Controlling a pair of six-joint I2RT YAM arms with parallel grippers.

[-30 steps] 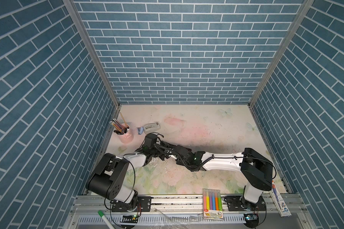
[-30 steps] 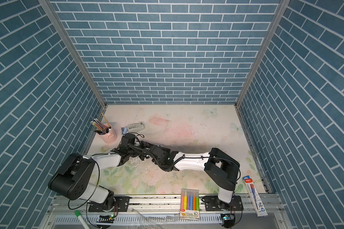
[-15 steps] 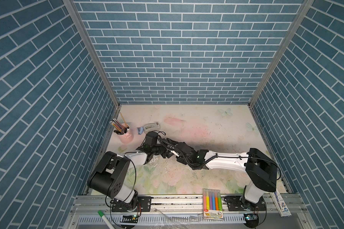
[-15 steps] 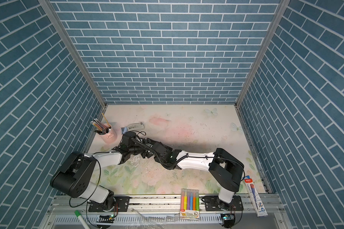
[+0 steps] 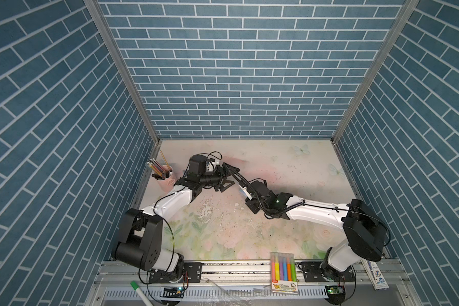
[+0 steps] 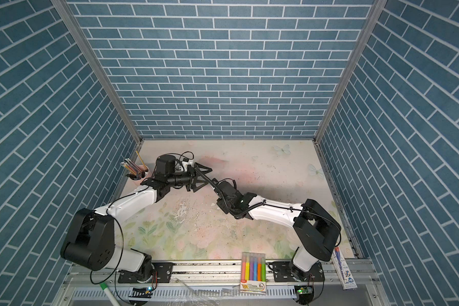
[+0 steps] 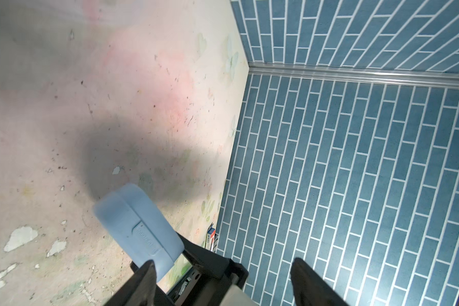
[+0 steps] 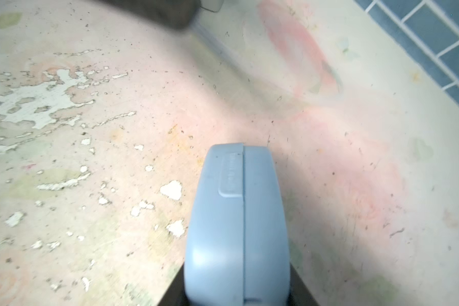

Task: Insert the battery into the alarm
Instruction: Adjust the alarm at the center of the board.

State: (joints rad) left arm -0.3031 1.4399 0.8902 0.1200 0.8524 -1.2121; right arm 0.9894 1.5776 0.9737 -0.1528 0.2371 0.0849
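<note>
The alarm (image 8: 236,225) is a light-blue rounded plastic case, seen edge-on with a seam and a small tab, and my right gripper (image 8: 236,291) is shut on it just above the table. In both top views only a pale sliver of the alarm (image 5: 243,191) shows at the tip of the right gripper (image 5: 245,195). My left gripper (image 5: 228,177) (image 6: 202,177) stands open and empty just left of it. In the left wrist view the alarm (image 7: 138,225) lies beside one finger of the left gripper (image 7: 223,265), outside the jaws. The battery is out of view.
A pink cup of pencils (image 5: 163,176) stands by the left wall, close to the left arm. A pack of coloured highlighters (image 5: 282,273) and a green-capped marker (image 5: 138,288) lie on the front rail. A slim box (image 5: 374,275) lies at the front right. The tabletop (image 5: 289,169) is worn and flaking.
My left gripper has gone from half open to wide open and its arm has swung up toward the back. The right gripper has drawn slightly right with the alarm in it.
</note>
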